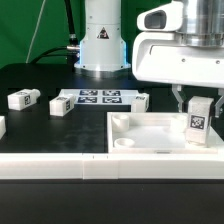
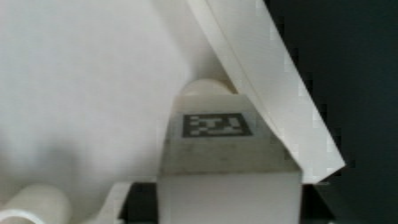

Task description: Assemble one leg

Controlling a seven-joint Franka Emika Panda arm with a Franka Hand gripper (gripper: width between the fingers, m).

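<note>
My gripper (image 1: 197,101) is shut on a leg (image 1: 198,121), a small white peg with a marker tag on its side. It holds the leg upright over the near right corner of the large white tray (image 1: 150,143). In the wrist view the leg (image 2: 222,150) fills the space between the dark fingers (image 2: 139,200), its tag facing the camera, and its far end sits at the tray's corner by the raised wall (image 2: 267,80). I cannot tell whether the leg's tip touches the tray.
The marker board (image 1: 98,98) lies behind the tray by the arm's base. Loose legs lie on the black table: one at the exterior view's left (image 1: 22,98), one by the board (image 1: 62,105), another beside the board (image 1: 141,100). A white rail (image 1: 60,168) runs along the front.
</note>
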